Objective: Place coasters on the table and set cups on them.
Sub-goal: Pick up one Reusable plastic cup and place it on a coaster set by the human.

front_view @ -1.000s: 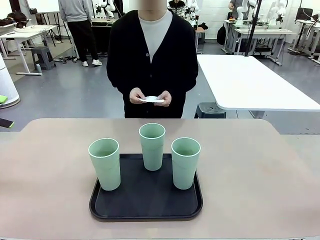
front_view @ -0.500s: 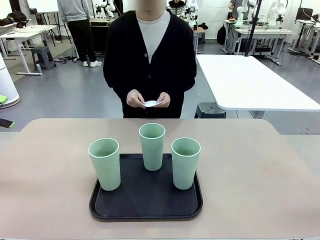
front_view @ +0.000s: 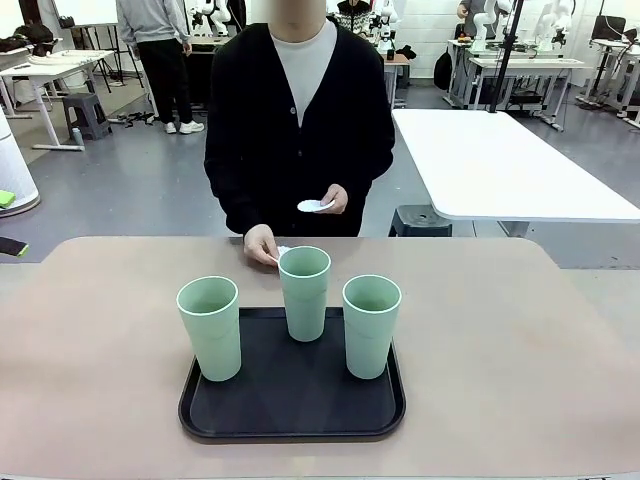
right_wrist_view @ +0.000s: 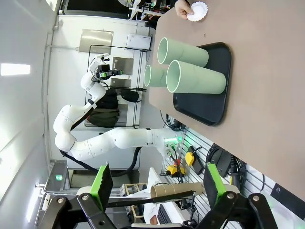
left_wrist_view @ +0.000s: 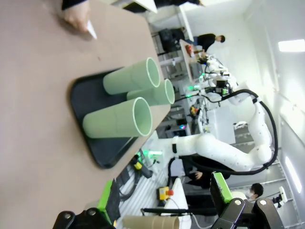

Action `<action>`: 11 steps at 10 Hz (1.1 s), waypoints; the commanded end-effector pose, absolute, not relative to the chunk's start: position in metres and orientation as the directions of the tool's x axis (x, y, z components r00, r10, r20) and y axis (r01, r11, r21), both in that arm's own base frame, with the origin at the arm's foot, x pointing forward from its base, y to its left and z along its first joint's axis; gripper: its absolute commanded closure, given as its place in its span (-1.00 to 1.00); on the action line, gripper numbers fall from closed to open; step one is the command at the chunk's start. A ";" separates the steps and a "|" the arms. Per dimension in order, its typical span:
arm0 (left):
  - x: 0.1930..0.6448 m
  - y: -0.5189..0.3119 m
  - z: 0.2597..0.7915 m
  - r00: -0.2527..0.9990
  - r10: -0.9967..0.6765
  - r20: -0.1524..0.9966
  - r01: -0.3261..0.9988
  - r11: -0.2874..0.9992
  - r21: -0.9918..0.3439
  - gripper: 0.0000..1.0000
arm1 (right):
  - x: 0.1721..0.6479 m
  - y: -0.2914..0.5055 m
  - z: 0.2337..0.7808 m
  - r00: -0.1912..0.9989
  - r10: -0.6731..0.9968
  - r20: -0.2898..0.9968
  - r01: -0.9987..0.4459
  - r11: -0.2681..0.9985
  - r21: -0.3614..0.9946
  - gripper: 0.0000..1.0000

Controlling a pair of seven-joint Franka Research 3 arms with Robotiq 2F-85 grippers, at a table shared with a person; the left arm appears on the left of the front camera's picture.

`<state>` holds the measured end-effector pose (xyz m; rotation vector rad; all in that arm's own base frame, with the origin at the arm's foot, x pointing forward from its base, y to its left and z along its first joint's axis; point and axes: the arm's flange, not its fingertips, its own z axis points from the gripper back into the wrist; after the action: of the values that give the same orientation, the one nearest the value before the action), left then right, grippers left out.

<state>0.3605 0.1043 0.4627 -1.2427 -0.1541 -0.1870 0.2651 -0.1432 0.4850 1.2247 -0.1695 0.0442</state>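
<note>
Left pincer (left_wrist_view: 164,210): released, fingers spread, nothing between them. Right pincer (right_wrist_view: 157,191): released likewise. Three cups (front_view: 305,293) stand upright on the black tray (front_view: 290,400), well ahead of both pincers. Beyond the tray, one hand (front_view: 261,243) of a person holds a coaster (right_wrist_view: 197,10) against the desk (front_view: 100,330). The other hand (front_view: 333,199) holds a further coaster (front_view: 314,206), raised past the desk's far edge.
</note>
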 end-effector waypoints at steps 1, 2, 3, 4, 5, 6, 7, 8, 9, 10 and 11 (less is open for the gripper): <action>0.360 0.105 0.463 0.972 -0.054 0.230 0.235 0.302 -0.924 -1.00 | 0.265 -0.143 0.485 0.986 -0.055 0.155 -0.128 0.338 0.932 -1.00; 0.360 0.105 0.463 0.972 -0.054 0.230 0.235 0.302 -0.924 -1.00 | 0.265 -0.143 0.485 0.986 -0.055 0.155 -0.128 0.338 0.932 -1.00; 0.360 0.105 0.463 0.972 -0.054 0.230 0.235 0.302 -0.924 -1.00 | 0.265 -0.143 0.485 0.986 -0.055 0.155 -0.128 0.338 0.932 -1.00; 0.360 0.105 0.463 0.972 -0.054 0.230 0.235 0.302 -0.924 -1.00 | 0.265 -0.143 0.485 0.986 -0.055 0.155 -0.128 0.338 0.932 -1.00; 0.360 0.105 0.463 0.972 -0.054 0.230 0.235 0.302 -0.924 -1.00 | 0.265 -0.143 0.485 0.986 -0.055 0.155 -0.128 0.338 0.932 -1.00; 0.360 0.105 0.463 0.972 -0.054 0.230 0.235 0.302 -0.924 -1.00 | 0.265 -0.143 0.485 0.986 -0.055 0.155 -0.128 0.338 0.932 -1.00; 0.360 0.105 0.463 0.972 -0.054 0.230 0.235 0.302 -0.924 -1.00 | 0.265 -0.143 0.485 0.986 -0.055 0.155 -0.128 0.338 0.932 -1.00; 0.360 0.105 0.463 0.972 -0.054 0.230 0.235 0.302 -0.924 -1.00 | 0.265 -0.143 0.485 0.986 -0.055 0.155 -0.128 0.338 0.932 -1.00; 0.360 0.105 0.463 0.972 -0.054 0.230 0.235 0.302 -0.924 -1.00 | 0.265 -0.143 0.485 0.986 -0.055 0.155 -0.128 0.338 0.932 -1.00; 0.360 0.105 0.463 0.972 -0.054 0.230 0.235 0.302 -0.924 -1.00 | 0.265 -0.143 0.485 0.986 -0.055 0.155 -0.128 0.338 0.932 -1.00; 0.360 0.105 0.463 0.972 -0.054 0.230 0.235 0.302 -0.924 -1.00 | 0.265 -0.143 0.485 0.986 -0.055 0.155 -0.128 0.338 0.932 -1.00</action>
<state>0.3605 0.1043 0.4627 -1.2427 -0.1542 -0.1870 0.2651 -0.1432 0.4850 1.2247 -0.1695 0.0442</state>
